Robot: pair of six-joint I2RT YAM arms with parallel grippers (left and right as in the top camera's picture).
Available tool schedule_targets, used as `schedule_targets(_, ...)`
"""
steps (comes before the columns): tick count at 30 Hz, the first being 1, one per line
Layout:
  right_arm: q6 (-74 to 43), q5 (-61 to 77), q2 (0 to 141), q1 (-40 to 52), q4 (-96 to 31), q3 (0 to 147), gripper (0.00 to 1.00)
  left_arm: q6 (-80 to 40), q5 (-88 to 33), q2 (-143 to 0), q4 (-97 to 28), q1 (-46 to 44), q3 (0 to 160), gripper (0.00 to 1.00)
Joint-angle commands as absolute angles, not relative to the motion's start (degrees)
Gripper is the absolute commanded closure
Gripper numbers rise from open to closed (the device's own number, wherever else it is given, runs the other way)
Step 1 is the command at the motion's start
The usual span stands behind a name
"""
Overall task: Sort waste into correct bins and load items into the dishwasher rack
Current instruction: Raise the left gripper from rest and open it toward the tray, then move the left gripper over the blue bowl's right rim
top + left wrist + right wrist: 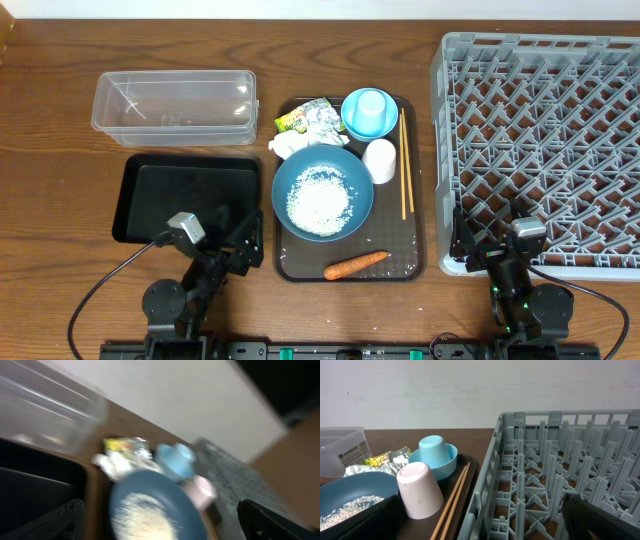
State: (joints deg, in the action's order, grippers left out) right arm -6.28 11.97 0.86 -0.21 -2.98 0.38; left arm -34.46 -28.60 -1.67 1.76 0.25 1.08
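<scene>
A large dark blue bowl holding white rice sits on the brown serving tray. With it are the orange carrot, the green-yellow wrapper, the white tissue, the white cup upside down, the chopsticks, and a light blue cup upside down in the small light blue bowl. The black tray and clear tub lie to the left, and the grey rack to the right. My left gripper is open and empty at the black tray's front right corner. My right gripper is open and empty at the rack's front left corner.
The left wrist view is blurred; it shows the dark blue bowl, the wrapper and the light blue cup ahead of the open fingers. The right wrist view shows the white cup, the chopsticks and the rack wall beyond its fingers.
</scene>
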Motion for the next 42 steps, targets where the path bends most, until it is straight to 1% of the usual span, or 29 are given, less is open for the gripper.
schedule_targets(1,-5.9,11.9,1.0,-0.6,-3.2,0.3,0.01,-40.7,-41.8,-1.8,6.6,0.0,0.6,0.01)
schedule_targets(5,-5.9,11.8,1.0,-0.6,-3.2,0.3,0.01,-37.5,-43.5,-2.0,7.7,0.0,4.3,0.01)
schedule_targets(7,-5.9,11.8,1.0,-0.6,-3.2,0.3,0.01,-34.3,-43.5,-2.9,5.8,0.0,7.5,0.01)
schedule_targets(9,-5.9,11.8,1.0,-0.6,-3.2,0.3,0.01,-30.6,-43.2,-5.1,1.0,0.0,12.3,0.01)
schedule_targets(14,-5.9,11.9,1.0,-0.6,-3.2,0.3,0.01,-20.0,-42.8,-18.0,-18.5,0.0,29.0,0.01)
schedule_targets(16,-5.9,11.8,1.0,-0.6,-3.2,0.3,0.01,-17.5,-41.0,-27.0,-30.1,0.0,38.9,0.01)
schedule_targets(17,-5.9,11.8,1.0,-0.6,-3.2,0.3,0.01,-16.9,-40.5,-29.3,-33.1,0.0,41.5,0.01)
schedule_targets(22,-5.9,11.9,1.0,-0.6,-3.2,0.3,0.01,-12.6,-34.9,-45.8,-56.5,-0.1,61.1,0.01)
schedule_targets(25,-5.9,11.8,1.0,-0.6,-3.2,0.3,0.01,-12.7,-29.1,-51.5,-64.5,-1.4,69.3,0.01)
schedule_targets(28,-5.9,11.8,1.0,-0.6,-3.2,0.3,0.01,-12.7,-23.5,-53.3,-66.2,-5.1,73.1,0.01)
schedule_targets(32,-5.9,11.8,1.0,-0.6,-3.2,0.3,0.01,-12.7,-18.0,-53.5,-65.3,-11.3,73.4,0.01)
schedule_targets(35,-5.9,11.8,1.0,-0.6,-3.2,0.3,0.01,-13.1,-18.1,-53.7,-63.4,-13.8,73.4,0.01)
schedule_targets(38,-5.9,11.8,1.0,-0.6,-3.2,0.3,0.01,-16.8,-20.9,-53.9,-61.5,-14.3,73.4,0.01)
schedule_targets(40,-5.9,11.8,1.0,-0.6,-3.2,0.3,0.01,-16.1,-24.5,-54.2,-58.9,-14.5,73.4,0.01)
schedule_targets(42,-5.9,11.8,1.0,-0.6,-3.2,0.3,0.01,-16.2,-24.5,-54.9,-57.9,-15.6,73.4,0.01)
